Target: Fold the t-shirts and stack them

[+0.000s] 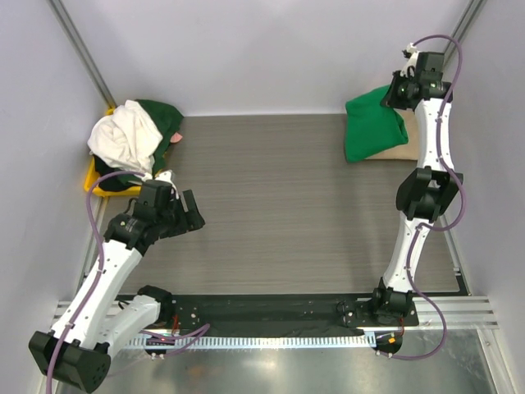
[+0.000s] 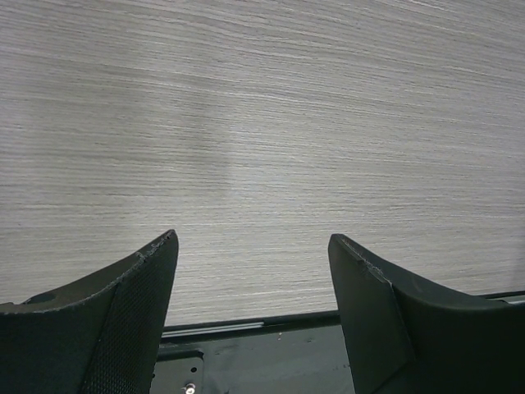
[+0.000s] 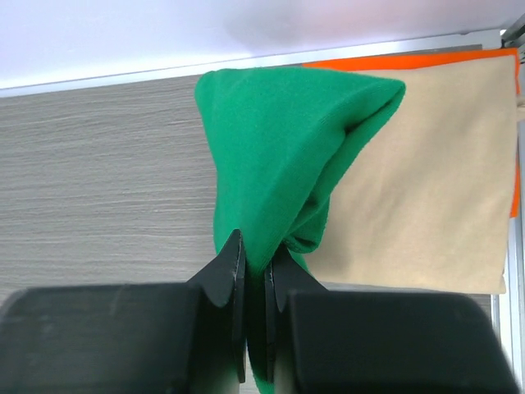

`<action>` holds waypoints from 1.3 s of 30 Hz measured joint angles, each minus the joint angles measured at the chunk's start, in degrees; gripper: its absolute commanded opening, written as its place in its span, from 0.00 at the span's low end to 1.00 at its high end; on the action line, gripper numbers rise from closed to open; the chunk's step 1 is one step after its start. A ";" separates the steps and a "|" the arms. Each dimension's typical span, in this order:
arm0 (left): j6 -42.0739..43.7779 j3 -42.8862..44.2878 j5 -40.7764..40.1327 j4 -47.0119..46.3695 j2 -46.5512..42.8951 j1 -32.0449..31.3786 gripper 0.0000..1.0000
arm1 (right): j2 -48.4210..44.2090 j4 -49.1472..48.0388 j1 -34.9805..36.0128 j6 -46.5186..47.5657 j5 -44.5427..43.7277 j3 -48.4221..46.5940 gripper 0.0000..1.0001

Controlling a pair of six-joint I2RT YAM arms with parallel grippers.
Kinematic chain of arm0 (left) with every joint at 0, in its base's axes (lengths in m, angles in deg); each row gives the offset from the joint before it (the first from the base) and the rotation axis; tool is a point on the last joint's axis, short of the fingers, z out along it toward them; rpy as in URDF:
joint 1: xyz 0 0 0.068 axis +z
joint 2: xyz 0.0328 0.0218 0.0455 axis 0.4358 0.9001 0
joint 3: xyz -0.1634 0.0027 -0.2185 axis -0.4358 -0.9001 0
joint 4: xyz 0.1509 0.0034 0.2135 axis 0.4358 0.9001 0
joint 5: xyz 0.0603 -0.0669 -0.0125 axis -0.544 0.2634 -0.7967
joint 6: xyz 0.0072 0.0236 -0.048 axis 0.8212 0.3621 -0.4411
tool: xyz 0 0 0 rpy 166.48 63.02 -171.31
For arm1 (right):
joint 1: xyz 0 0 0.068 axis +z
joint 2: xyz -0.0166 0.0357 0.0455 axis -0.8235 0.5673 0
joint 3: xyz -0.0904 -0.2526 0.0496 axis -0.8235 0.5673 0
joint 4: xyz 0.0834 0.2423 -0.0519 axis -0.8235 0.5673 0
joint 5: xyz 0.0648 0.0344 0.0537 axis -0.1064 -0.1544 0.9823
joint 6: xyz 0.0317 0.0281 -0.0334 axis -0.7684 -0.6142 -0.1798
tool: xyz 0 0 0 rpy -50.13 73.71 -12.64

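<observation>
Stacking step: right gripper (image 3: 254, 246) pinches green shirt (image 3: 287, 139) over tan shirt (image 3: 426, 180); left gripper (image 2: 253, 242) wide, empty. Next, likely: lay it flat, release.

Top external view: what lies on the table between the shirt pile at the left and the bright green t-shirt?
Nothing: the table is bare between the shirt pile and the bright green t-shirt, as the top external view shows.

From high behind the robot, the top view looks down over the whole worktop (image 1: 279, 205). The left wrist view skims close above bare worktop past the left gripper (image 2: 253, 236). The right wrist view closely faces the bright green t-shirt (image 3: 279, 148), which also shows in the top view.
</observation>
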 measured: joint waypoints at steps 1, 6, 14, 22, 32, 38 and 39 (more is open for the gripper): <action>0.00 0.00 0.00 0.00 0.09 0.00 0.74 | 0.00 0.00 -0.37 0.00 0.26 -0.24 0.01; 0.00 0.00 0.00 -0.04 0.35 0.00 0.74 | 0.02 0.09 -1.81 -0.17 1.88 -3.19 0.01; 0.00 0.00 0.00 -0.17 1.33 0.00 0.73 | 2.43 -1.36 -4.35 -0.13 4.90 -6.21 0.01; 0.00 -0.17 0.02 -0.37 2.86 0.00 0.73 | 8.63 -3.26 -5.73 1.64 5.35 -4.61 0.01; 0.00 -0.28 0.02 -0.37 3.34 0.00 0.73 | 13.29 -11.80 -11.17 2.99 0.52 -3.93 0.71; -0.02 -0.33 0.00 -0.39 3.69 0.00 0.73 | 17.62 -18.67 -12.85 -1.03 -7.39 -1.53 0.84; -0.02 -0.31 0.00 -0.37 3.65 0.00 0.73 | 17.49 -18.91 -12.74 -2.01 -8.04 -0.13 0.84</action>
